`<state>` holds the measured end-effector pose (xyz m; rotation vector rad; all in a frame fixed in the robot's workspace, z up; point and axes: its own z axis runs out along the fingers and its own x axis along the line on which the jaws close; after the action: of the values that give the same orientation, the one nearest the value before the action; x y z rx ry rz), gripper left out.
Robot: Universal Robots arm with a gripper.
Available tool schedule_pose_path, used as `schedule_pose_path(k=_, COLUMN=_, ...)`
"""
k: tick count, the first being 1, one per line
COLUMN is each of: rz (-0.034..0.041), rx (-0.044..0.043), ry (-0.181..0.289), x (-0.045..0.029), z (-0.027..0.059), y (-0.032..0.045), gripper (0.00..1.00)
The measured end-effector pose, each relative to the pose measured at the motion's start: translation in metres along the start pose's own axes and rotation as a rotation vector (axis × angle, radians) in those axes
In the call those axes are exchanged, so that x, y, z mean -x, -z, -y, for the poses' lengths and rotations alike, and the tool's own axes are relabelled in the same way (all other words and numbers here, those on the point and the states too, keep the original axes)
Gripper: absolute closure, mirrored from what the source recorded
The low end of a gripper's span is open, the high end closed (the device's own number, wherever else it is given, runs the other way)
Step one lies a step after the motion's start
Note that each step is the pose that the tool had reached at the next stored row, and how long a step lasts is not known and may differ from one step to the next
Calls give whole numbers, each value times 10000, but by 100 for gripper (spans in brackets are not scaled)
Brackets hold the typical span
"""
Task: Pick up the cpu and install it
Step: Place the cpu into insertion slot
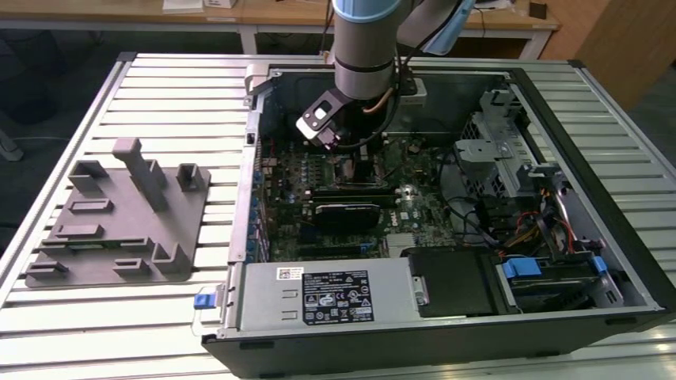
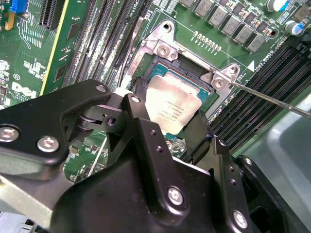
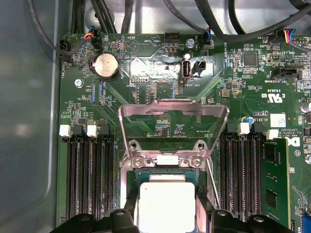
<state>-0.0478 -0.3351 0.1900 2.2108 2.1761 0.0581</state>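
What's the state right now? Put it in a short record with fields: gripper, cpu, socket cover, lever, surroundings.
gripper: inside the computer case, fingers against two opposite edges of the cpu
cpu: silver top up, at the socket; cannot tell if it is seated
socket cover: swung open, standing up
lever: unlatched, angled away from the socket
surroundings: grey fixture on the slatted table, on the exterior view's left of the case
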Motion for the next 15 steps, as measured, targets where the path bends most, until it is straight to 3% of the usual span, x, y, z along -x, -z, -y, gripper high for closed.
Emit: schedule_pose_path(k=15, rz=3, rx=-2, ry=0, x=1, z=8, y=-7, gripper=46)
